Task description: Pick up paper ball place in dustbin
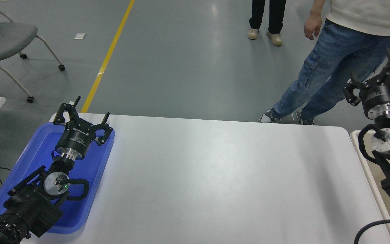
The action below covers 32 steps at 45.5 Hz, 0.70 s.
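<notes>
The paper ball is not in view anywhere on the table or in either gripper. The dustbin (380,200), beige with a thick pale rim, stands off the table's right end; the right arm covers most of it. My right gripper (373,72) is open and empty. It is raised above the bin's far corner and points away from the camera. My left gripper (91,108) is open and empty, parked over the far end of the blue tray (32,154).
The white table (215,176) spans the middle. A person in blue jeans (330,67) stands just beyond its far right corner, close to my right gripper. A second person's legs (267,17) are farther back. A grey chair (2,40) is at the far left.
</notes>
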Each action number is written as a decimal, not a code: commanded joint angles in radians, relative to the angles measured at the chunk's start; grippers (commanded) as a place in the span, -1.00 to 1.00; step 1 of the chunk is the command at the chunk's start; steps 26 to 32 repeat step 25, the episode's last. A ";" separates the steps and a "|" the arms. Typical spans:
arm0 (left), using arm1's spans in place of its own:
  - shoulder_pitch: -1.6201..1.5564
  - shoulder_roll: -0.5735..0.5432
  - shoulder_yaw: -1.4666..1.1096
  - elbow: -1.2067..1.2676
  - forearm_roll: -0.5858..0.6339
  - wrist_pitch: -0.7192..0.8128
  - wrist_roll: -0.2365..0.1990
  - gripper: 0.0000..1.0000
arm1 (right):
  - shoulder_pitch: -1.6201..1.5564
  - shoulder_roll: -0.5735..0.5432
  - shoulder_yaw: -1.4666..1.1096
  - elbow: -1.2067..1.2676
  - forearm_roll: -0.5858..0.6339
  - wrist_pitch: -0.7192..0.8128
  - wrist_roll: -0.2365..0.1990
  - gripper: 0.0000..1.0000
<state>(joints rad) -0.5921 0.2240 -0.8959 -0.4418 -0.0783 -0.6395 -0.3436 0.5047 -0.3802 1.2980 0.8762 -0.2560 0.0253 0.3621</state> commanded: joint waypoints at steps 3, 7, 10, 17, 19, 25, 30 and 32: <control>0.000 0.000 0.000 0.000 0.000 0.000 0.000 1.00 | -0.057 0.069 -0.006 -0.011 -0.003 0.010 0.067 1.00; 0.000 0.000 0.000 0.000 0.000 0.000 0.000 1.00 | -0.052 0.067 -0.055 -0.039 -0.003 0.010 0.067 1.00; 0.000 0.000 0.000 0.000 0.000 0.000 0.000 1.00 | -0.052 0.061 -0.095 -0.052 -0.003 0.010 0.066 1.00; 0.000 0.000 0.000 0.000 0.000 0.000 0.000 1.00 | -0.052 0.058 -0.117 -0.052 -0.002 0.013 0.067 1.00; 0.000 0.000 0.000 0.000 0.000 0.000 0.000 1.00 | -0.051 0.058 -0.117 -0.052 -0.002 0.013 0.067 1.00; 0.000 0.000 -0.001 0.000 0.000 0.000 0.000 1.00 | -0.046 0.058 -0.117 -0.049 -0.002 0.013 0.067 1.00; 0.000 0.000 -0.001 0.000 0.000 0.000 0.000 1.00 | -0.046 0.058 -0.117 -0.049 -0.002 0.013 0.067 1.00; 0.000 0.000 -0.001 0.000 0.000 0.000 0.000 1.00 | -0.046 0.058 -0.117 -0.049 -0.002 0.013 0.067 1.00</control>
